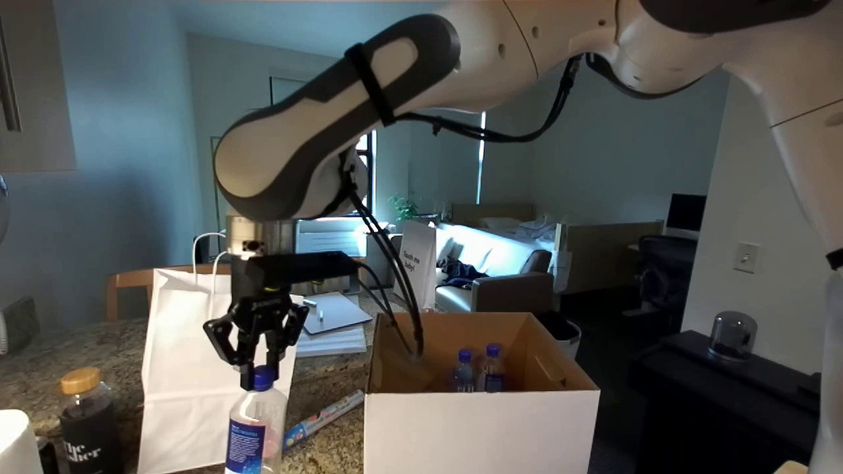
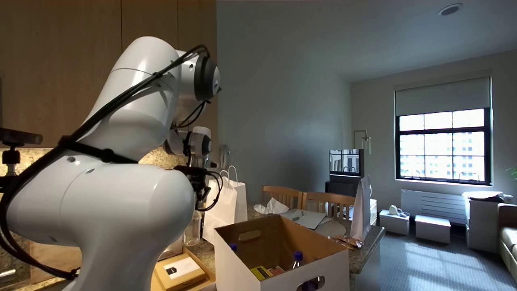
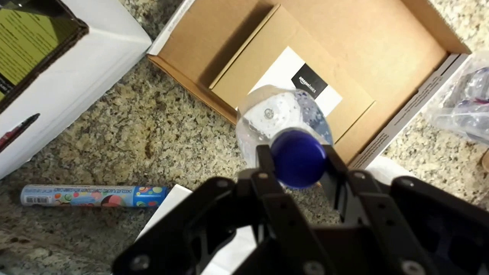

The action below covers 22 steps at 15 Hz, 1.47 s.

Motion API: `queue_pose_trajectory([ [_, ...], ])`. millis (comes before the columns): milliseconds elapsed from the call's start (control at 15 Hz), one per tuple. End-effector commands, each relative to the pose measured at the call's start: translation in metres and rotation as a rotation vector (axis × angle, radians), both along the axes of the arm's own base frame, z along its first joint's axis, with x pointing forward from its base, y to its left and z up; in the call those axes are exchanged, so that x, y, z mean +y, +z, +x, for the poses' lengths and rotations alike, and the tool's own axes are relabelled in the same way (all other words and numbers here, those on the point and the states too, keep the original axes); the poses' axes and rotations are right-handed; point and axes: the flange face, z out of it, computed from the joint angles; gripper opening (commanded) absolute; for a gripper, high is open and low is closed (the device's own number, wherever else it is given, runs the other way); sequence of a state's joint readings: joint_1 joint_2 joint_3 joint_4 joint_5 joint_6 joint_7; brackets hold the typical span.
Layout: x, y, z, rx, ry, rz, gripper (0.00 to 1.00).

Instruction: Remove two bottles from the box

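Speckled bench point(image 3: 153, 149) busy: white bag point(image 1: 181, 382) nr my claw point(image 3: 300, 160), plus candy tube point(image 3: 93, 196) & open carton point(image 3: 386, 42). I'm gripping btl point(image 1: 257, 428) by its blue cap point(image 3: 298, 156), outside box point(image 1: 481, 434); 2 other btls point(image 1: 492, 374) inside.

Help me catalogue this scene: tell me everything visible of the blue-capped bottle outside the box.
The bottle is clear, apparently plastic, with a blue-purple cap, a blue label with pale print and a pinkish patch beside it. It is roughly upright outside the box. The claw grips its cap from both sides; whether the bottle rests on the counter is unclear.
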State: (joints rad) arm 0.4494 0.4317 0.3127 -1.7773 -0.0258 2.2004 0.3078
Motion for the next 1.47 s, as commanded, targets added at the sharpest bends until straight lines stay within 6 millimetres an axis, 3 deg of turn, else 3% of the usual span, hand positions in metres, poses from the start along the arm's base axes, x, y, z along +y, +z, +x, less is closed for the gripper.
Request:
queue_pose_trajectory([
  [0, 0.003, -0.041, -0.002, -0.018, -0.048, -0.024, 0.14],
  [400, 0.015, -0.108, -0.015, 0.074, -0.074, -0.098, 0.14],
  [667, 0.024, -0.125, -0.022, 0.078, -0.051, -0.117, 0.14],
  [867, 0.027, -0.123, -0.023, 0.068, -0.048, -0.119, 0.16],
  [933, 0.027, -0.123, -0.024, 0.066, -0.046, -0.120, 0.59],
  [1067, 0.027, -0.121, -0.024, 0.059, -0.044, -0.124, 0.66],
  [1400, 0.026, -0.107, -0.032, 0.034, -0.067, -0.125, 0.97],
])
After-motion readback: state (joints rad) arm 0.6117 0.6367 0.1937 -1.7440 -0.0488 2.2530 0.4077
